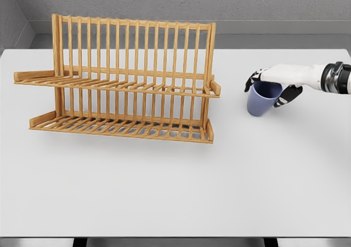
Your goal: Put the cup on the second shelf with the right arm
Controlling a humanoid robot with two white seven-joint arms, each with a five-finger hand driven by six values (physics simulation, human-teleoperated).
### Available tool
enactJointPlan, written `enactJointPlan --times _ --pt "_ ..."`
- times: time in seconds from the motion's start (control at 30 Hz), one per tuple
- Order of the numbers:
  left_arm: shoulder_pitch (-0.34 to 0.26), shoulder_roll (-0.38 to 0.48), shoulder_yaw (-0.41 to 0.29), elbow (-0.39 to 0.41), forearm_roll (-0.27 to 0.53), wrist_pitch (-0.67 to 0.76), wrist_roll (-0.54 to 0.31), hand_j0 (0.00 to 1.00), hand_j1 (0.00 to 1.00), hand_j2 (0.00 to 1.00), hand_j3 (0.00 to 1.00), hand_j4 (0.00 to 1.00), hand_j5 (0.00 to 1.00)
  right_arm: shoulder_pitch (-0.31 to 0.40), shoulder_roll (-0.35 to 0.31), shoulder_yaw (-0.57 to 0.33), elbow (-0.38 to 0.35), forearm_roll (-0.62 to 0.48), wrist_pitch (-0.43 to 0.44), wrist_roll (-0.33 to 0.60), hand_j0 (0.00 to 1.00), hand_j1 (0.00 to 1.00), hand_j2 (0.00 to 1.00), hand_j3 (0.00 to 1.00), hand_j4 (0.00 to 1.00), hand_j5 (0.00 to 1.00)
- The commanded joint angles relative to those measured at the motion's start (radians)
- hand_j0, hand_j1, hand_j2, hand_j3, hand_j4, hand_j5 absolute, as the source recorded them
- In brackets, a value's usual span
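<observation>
Cup [262, 99]: blue, plain, to the right of the rack and apart from it; tilted, mouth leaning toward the wrist, base near or just off the worktop [175, 192], contact hard to judge
Right hand [274, 88]: comes in from the right edge, lying over the cup's rim
Fingers [253, 81]: dark-tipped, curled round the cup's upper wall and grasping it; the top-side hold looks chosen so the base stays free to be set down on slats
Rack [118, 82]: wooden, two tiers of slats with a tall barred back, standing on the left half of the worktop, open front facing the robot
Upper shelf [120, 85]: bare, nothing resting on it; taken here as the second shelf, the likely target
Lower shelf [120, 127]: also bare
Why the gap: cup sits well right of the rack's end post, so I judge the carry leftward and up is not yet done
Risk: tilted cup could catch the shelf's raised end piece [214, 87]
Left arm: not seen
Writing: none readable on cup, rack or arm
</observation>
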Motion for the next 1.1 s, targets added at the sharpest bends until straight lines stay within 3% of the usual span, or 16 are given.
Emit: enactJointPlan --times 0.0,0.57,0.77,1.07 --pt "0.0 0.0 0.0 0.0 0.0 0.0 -0.001 1.0 1.0 1.0 1.0 1.0 1.0 0.0 -0.005 -0.001 -0.004 -0.004 0.002 0.0 0.64 0.64 0.64 0.64 0.64 0.64" --pt "0.0 0.0 0.0 0.0 0.0 0.0 0.001 1.0 1.0 1.0 1.0 1.0 1.0 -0.052 -0.057 -0.016 -0.047 -0.004 -0.006 0.0 0.62 0.62 0.62 0.62 0.62 0.62" --pt "0.0 0.0 0.0 0.0 0.0 0.0 0.001 1.0 1.0 1.0 1.0 1.0 1.0 -0.052 -0.072 -0.06 -0.056 -0.004 -0.006 0.0 0.62 0.62 0.62 0.62 0.62 0.62" --pt "0.0 0.0 0.0 0.0 0.0 0.0 -0.001 1.0 1.0 1.0 1.0 1.0 1.0 -0.052 -0.084 -0.148 -0.136 -0.002 -0.005 0.0 0.62 0.62 0.62 0.62 0.62 0.62"
